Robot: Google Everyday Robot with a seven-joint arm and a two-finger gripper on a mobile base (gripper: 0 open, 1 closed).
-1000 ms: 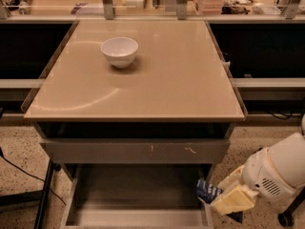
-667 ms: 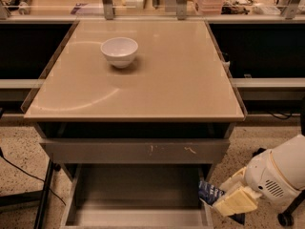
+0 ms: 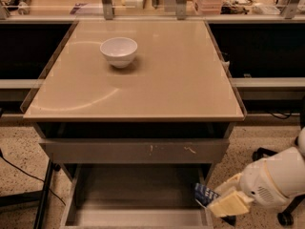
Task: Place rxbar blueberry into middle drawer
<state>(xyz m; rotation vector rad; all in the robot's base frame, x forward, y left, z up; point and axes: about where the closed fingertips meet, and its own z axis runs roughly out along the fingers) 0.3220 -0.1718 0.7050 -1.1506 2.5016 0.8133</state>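
Since a second ago the arm has sunk a little lower at the right, and the tool (image 3: 218, 198) has barely moved. It is clamped on the rxbar blueberry (image 3: 205, 193), holding it over the right wall of the open middle drawer (image 3: 133, 190). The bar's long axis slants from upper left to lower right, its free end pointing left over the drawer. The white bowl (image 3: 118, 51) sits on the bench (image 3: 181, 80).
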